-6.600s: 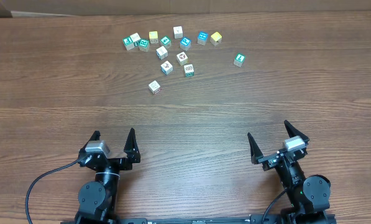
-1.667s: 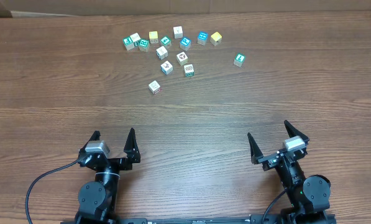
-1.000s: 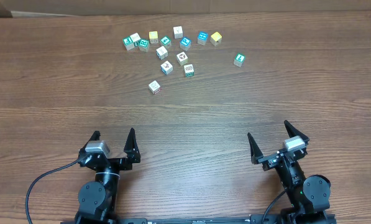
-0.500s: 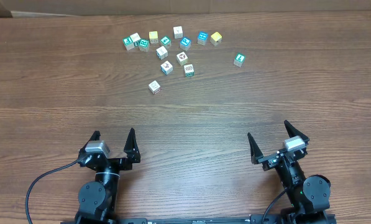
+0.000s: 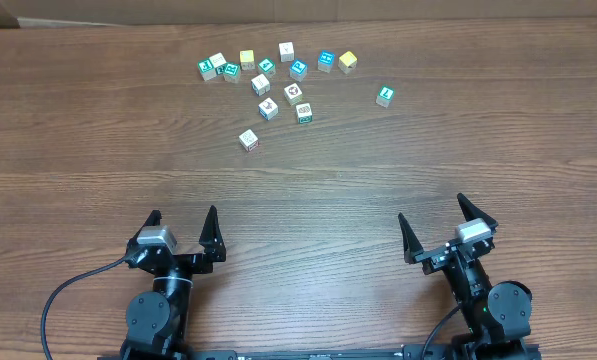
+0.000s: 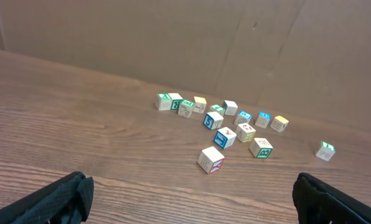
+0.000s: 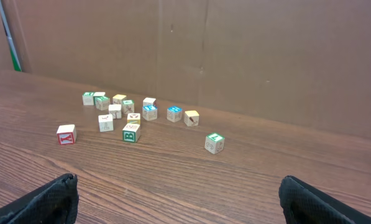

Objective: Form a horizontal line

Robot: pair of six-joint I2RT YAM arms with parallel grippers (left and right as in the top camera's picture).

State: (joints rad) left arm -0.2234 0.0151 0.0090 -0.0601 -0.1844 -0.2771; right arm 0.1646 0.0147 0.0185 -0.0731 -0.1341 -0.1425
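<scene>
The small whitish picture cubes are not yet set in a line: they are scattered in a loose cluster on the far part of the wooden counter. A few at the cluster's left end are placed almost edge to edge, one teal-faced cube is left apart to the right, and one red-marked cube is set nearest the arms. The jaws of the left arm and of the right arm are held wide apart and empty at the near edge, well apart from every cube.
</scene>
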